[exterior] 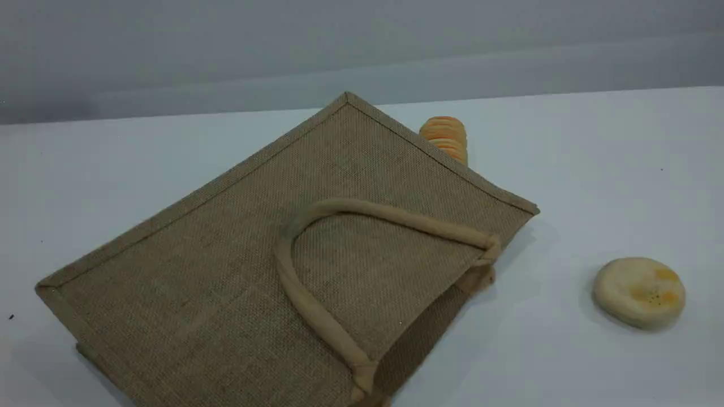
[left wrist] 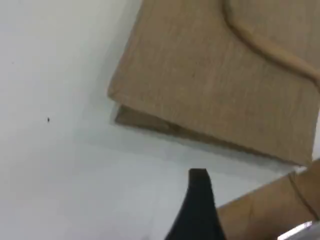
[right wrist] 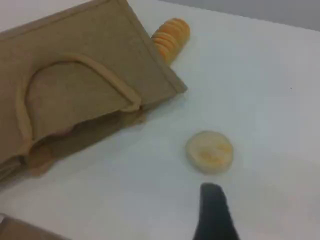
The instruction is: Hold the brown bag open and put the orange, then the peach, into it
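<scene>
The brown bag [exterior: 226,282] lies flat on the white table, its mouth toward the right front and one beige handle [exterior: 384,213] looped over its top side. The left wrist view looks down on a corner of the bag [left wrist: 215,75], with my left gripper's dark fingertip [left wrist: 199,180] above bare table just short of it. In the right wrist view the bag [right wrist: 100,40] fills the upper left, its mouth slightly agape, and my right fingertip [right wrist: 212,195] hovers over the table near the cream disc. Nothing is between either gripper's fingers. The orange and the peach are out of view.
A ridged beige-and-orange roll [exterior: 445,137] [right wrist: 171,36] stands behind the bag's far edge. A flat cream-yellow dimpled disc [exterior: 639,292] [right wrist: 209,151] lies on the table to the bag's right. A tan surface [left wrist: 270,210] that I cannot identify shows at the left wrist view's lower right.
</scene>
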Robot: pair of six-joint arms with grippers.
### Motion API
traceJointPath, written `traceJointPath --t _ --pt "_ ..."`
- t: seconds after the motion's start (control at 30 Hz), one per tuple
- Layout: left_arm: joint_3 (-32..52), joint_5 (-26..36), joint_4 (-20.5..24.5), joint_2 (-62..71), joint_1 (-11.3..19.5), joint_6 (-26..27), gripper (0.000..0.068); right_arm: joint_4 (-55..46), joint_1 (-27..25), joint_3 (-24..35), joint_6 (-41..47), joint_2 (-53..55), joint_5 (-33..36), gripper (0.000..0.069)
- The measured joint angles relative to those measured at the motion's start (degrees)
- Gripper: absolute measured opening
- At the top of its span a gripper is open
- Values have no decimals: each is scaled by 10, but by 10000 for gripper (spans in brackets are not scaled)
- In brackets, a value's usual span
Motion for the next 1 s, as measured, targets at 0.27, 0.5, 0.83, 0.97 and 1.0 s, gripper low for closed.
traceJointPath --t 0.27,0.5,0.83,0.97,1.0 --pt "25 -10 -1 -34 0 0 525 0 0 0 0 0 0 401" --pt "34 -14 -2 -33 0 -1 525 1 0 0 0 0 0 401" --pt "34 -14 -2 -33 0 -1 525 1 0 0 0 0 0 401" --pt "35 -15 -2 -33 0 3 525 1 0 0 0 0 0 401" --pt "37 -18 -1 -33 0 5 525 1 0 0 0 0 0 401"
